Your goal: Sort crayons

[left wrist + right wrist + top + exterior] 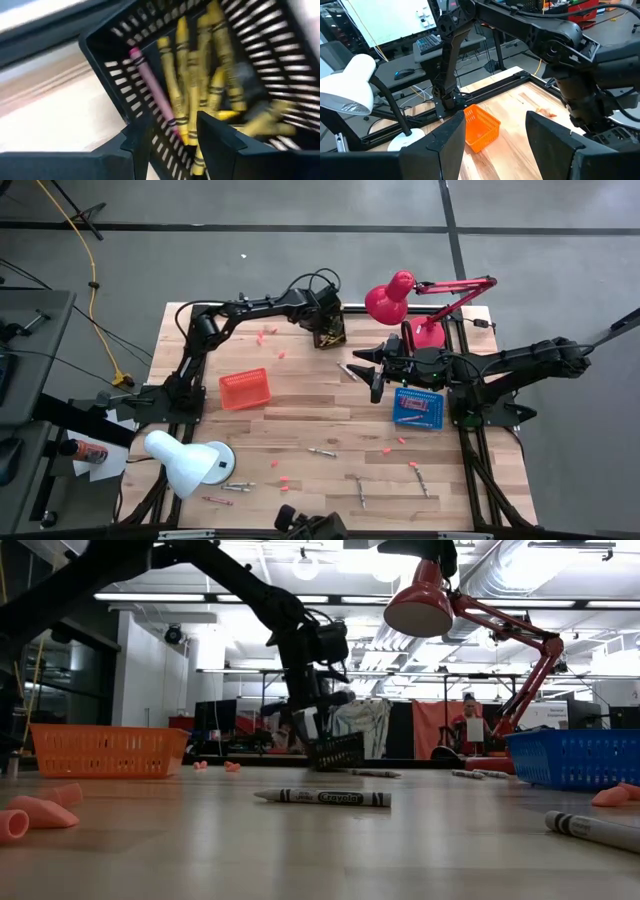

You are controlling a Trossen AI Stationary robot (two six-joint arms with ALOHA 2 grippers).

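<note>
Yellow crayons (192,95) and one pink fill black basket (105,45); left hand (172,132) open

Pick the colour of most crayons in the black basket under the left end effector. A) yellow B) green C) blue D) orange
A: the left wrist view shows the black basket filled mainly with yellow crayons, plus one pink crayon, just beyond the left end effector.
</note>
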